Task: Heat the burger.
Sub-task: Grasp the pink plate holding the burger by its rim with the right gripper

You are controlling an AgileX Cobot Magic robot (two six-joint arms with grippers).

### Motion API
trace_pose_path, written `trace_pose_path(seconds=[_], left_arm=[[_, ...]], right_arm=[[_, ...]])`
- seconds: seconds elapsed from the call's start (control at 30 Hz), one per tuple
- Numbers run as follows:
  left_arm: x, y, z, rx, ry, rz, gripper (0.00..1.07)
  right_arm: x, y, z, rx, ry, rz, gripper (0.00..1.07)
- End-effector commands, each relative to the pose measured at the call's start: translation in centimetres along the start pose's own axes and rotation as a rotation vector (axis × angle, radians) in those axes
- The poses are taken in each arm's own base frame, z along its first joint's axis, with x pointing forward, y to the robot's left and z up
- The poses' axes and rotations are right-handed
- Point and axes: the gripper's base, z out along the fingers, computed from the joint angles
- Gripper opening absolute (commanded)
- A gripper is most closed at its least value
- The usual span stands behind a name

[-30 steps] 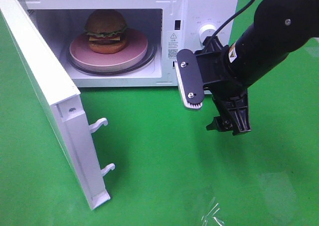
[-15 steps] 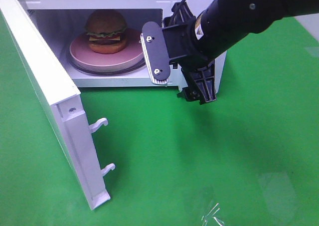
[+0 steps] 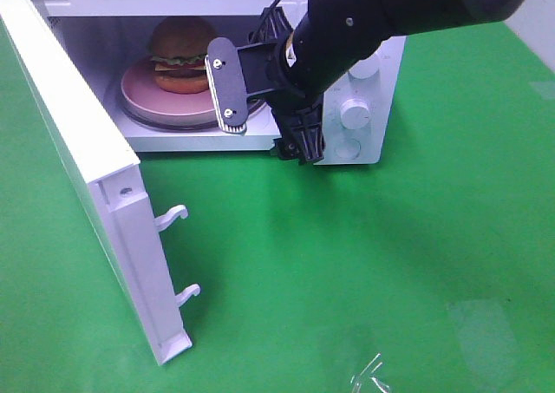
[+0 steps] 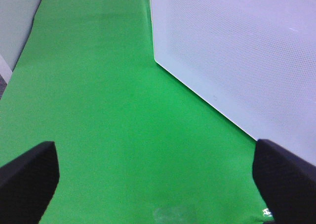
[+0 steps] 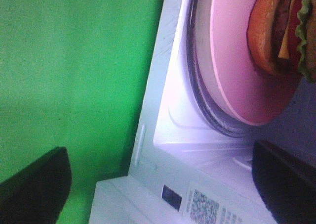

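The burger [image 3: 182,50] sits on a pink plate [image 3: 143,94] inside the open white microwave [image 3: 368,72]. My right gripper [image 3: 264,117] is open and empty at the right front edge of the microwave opening, just right of the plate and apart from it. One fingertip pad [image 3: 227,88] stands in front of the plate's right rim. The right wrist view shows the burger [image 5: 279,31], the plate [image 5: 229,51] and the glass turntable close ahead between the open fingers. My left gripper [image 4: 158,184] is open and empty over green table; it does not show in the exterior view.
The microwave door [image 3: 82,154] swings out to the front left, with two latch hooks [image 3: 178,215] on its edge; its outer face shows at the upper right of the left wrist view [image 4: 237,51]. Knobs [image 3: 354,113] sit on the right panel. A scrap of clear film [image 3: 368,377] lies on the green table.
My right gripper has swung left and back, from in front of the control panel to the right side of the microwave opening. The burger, plate and door have not moved.
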Motion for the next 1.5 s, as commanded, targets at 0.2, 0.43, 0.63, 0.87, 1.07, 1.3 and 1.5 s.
trace_pose_path(seconds=[0.2, 0.43, 0.63, 0.87, 1.07, 1.3, 1.5], left_arm=[[0.1, 0.0, -0.1, -0.007, -0.027, -0.001, 1.0], [0.1, 0.0, -0.1, -0.007, -0.027, -0.001, 1.0], [0.1, 0.0, -0.1, -0.007, -0.027, -0.001, 1.0], [0.1, 0.0, -0.1, -0.007, -0.027, -0.001, 1.0], [0.1, 0.0, -0.1, -0.007, -0.027, -0.001, 1.0], [0.1, 0.0, -0.1, -0.007, -0.027, -0.001, 1.0], [0.1, 0.0, -0.1, -0.007, -0.027, -0.001, 1.0]], right_arm=[[-0.8, -0.7, 2.8, 0.017, -0.012, 0.005, 0.94], [-1.0, -1.3, 5.8, 0.024, -0.012, 0.018, 0.92], [-1.4, -1.6, 7.9, 0.033, -0.016, 0.019, 0.91], [-1.7, -2.2, 9.6, 0.037, -0.018, 0.051, 0.91], [-2.0, -2.7, 10.4, 0.056, -0.024, 0.052, 0.9], [-3.0, -3.5, 11.3, 0.085, -0.053, 0.083, 0.89], [-3.2, -3.1, 12.1, 0.077, -0.058, 0.085, 0.86]])
